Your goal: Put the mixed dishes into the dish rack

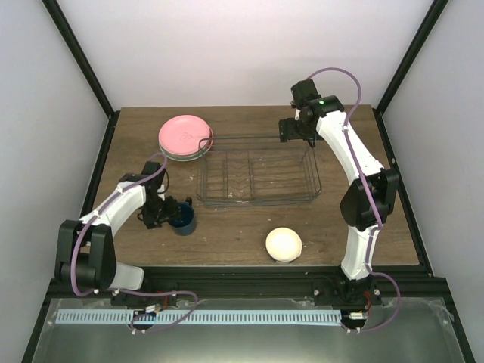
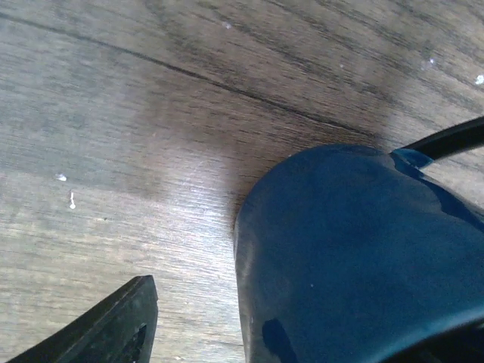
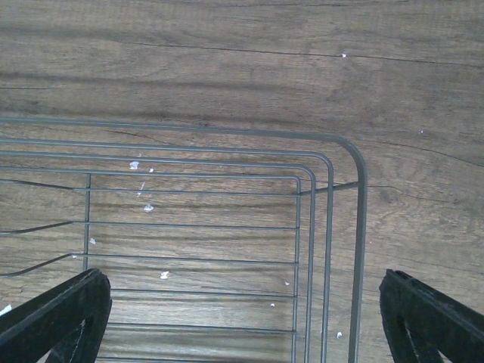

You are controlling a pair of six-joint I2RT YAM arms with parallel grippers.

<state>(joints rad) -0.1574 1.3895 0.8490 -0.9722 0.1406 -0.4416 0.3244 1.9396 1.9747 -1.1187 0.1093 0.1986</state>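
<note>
A rounded corner of the dish rack, thin dark wire, lies on the wooden desk (white specks dot the grain inside it). The right gripper hangs above, black fingers spread wide, one at each lower corner

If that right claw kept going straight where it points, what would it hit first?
Probably a corner of the dark wire dish rack, straight ahead of the open right gripper, then the wooden table beneath. Depth is unclear.
</note>
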